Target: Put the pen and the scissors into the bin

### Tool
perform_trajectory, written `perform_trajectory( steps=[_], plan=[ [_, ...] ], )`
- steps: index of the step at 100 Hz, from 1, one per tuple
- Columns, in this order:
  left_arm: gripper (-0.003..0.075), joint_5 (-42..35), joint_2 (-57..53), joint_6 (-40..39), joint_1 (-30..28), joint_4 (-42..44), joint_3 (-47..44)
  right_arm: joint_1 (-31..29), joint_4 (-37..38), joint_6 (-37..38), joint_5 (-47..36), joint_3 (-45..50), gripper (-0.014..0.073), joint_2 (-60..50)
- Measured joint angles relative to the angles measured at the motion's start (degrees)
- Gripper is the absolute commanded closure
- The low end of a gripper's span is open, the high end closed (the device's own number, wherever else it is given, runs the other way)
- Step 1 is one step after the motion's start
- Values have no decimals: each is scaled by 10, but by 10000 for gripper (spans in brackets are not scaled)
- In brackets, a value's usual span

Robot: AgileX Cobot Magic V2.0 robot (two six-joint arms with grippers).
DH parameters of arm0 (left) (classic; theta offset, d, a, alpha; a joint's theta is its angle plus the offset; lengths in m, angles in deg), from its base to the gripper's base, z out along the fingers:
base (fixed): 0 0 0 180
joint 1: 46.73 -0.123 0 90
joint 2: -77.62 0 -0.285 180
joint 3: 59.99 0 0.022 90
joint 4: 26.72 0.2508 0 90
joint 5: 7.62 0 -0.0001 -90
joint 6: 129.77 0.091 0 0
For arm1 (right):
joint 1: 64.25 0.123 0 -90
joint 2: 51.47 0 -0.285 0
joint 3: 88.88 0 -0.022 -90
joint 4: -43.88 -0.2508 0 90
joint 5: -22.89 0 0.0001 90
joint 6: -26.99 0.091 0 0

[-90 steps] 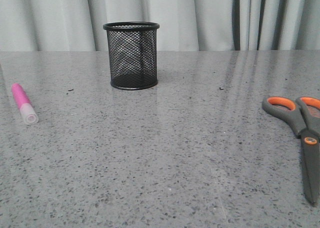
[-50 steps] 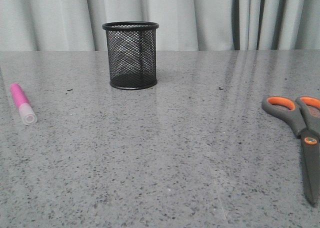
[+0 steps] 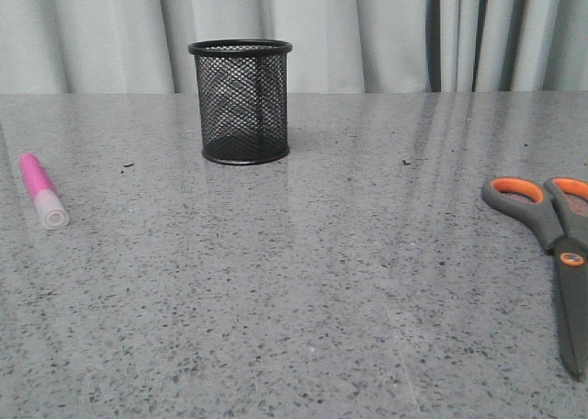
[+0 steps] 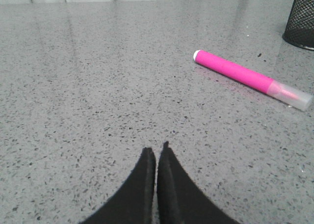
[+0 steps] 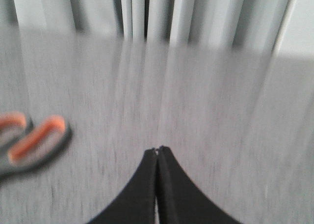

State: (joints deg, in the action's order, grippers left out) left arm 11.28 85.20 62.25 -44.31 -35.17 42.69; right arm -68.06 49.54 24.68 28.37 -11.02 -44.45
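The pink pen (image 3: 41, 190) lies on the grey speckled table at the far left, its whitish cap toward me. It also shows in the left wrist view (image 4: 250, 78), well apart from my left gripper (image 4: 156, 148), which is shut and empty just above the table. The scissors (image 3: 557, 250) lie at the right edge, handles away from me, blades toward me. Their orange-lined handles show blurred in the right wrist view (image 5: 29, 143), beside my right gripper (image 5: 158, 149), which is shut and empty. The black mesh bin (image 3: 242, 101) stands upright at the back centre-left, and its base shows in the left wrist view (image 4: 301, 17). Neither gripper shows in the front view.
A pale pleated curtain (image 3: 386, 28) hangs behind the table's far edge. The grey speckled table (image 3: 303, 281) spreads between the pen, the bin and the scissors.
The objects have stayed put on the table. The front view has shifted very slightly. The right wrist view is motion-blurred.
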Motion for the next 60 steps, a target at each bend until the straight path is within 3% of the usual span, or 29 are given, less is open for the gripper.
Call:
perform_trajectory(
  steps=[10, 26, 41, 51, 60],
  plan=[
    [739, -24, 0, 0, 0, -58, 0, 0, 0, 0, -106, 0, 670, 0],
    [739, -97, 0, -3, 0, -332, 0, 0, -50, 121, -227, 0, 670, 0],
    [739, -169, 0, -5, 0, -541, 0, 0, -76, 206, -212, 0, 670, 0],
    [729, -189, 0, -5, 0, -602, 0, 0, -93, 262, -189, 0, 670, 0],
    [603, -179, 0, 8, 0, -597, 2, 0, -99, 307, -178, -3, 669, 0]
  ],
)
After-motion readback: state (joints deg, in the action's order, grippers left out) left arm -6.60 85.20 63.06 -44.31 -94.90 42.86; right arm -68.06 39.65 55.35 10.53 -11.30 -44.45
